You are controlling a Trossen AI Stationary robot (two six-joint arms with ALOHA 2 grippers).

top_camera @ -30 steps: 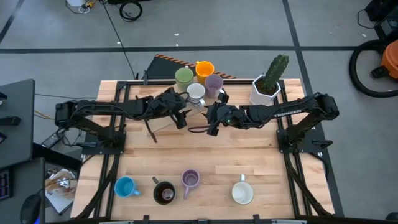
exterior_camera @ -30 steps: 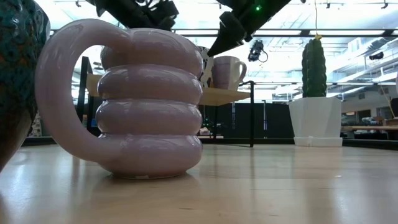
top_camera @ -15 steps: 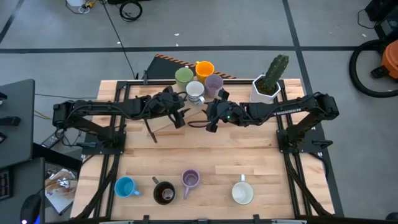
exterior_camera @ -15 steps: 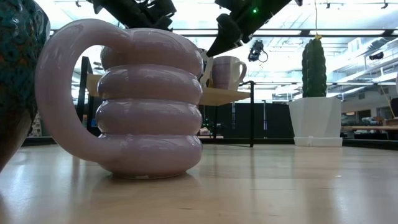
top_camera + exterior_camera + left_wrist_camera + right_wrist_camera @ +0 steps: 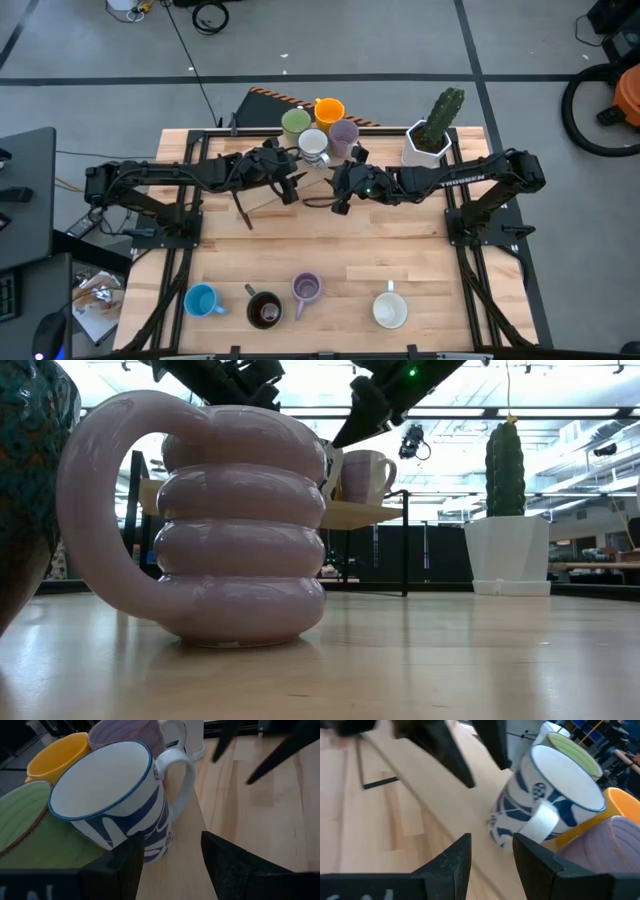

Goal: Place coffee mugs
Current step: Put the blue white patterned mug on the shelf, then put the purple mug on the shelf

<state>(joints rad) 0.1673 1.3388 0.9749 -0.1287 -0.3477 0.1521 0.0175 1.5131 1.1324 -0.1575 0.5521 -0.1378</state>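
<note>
Four mugs stand on a raised shelf (image 5: 262, 197) at the table's far edge: green mug (image 5: 295, 123), orange mug (image 5: 329, 109), lilac mug (image 5: 344, 132) and, nearest the arms, the white-and-blue mug (image 5: 314, 145). Four more wait along the near edge: blue mug (image 5: 202, 300), brown mug (image 5: 264, 310), ribbed lilac mug (image 5: 306, 289) and plain white mug (image 5: 390, 310).

I have the left gripper (image 5: 291, 184) just beside the white-and-blue mug (image 5: 112, 802), fingers spread and empty, the mug apart from them. The right gripper (image 5: 340, 190) faces the same mug (image 5: 547, 810) from the other side, fingers parted with nothing between them; its handle (image 5: 540, 821) points toward that arm.

Handling, as I judge it: the mugs look like glazed ceramic, so rigid, fairly heavy for their size, slick, and liable to chip if knocked together. The shelf group is tightly packed, mugs touching or nearly so; a sideways nudge could topple a neighbour off the edge.

Hold: I would pinch the rim wall, one finger inside and one outside, on the side away from the handle (image 5: 179, 775). The handle is an alternative but lets the mug swing.
</note>
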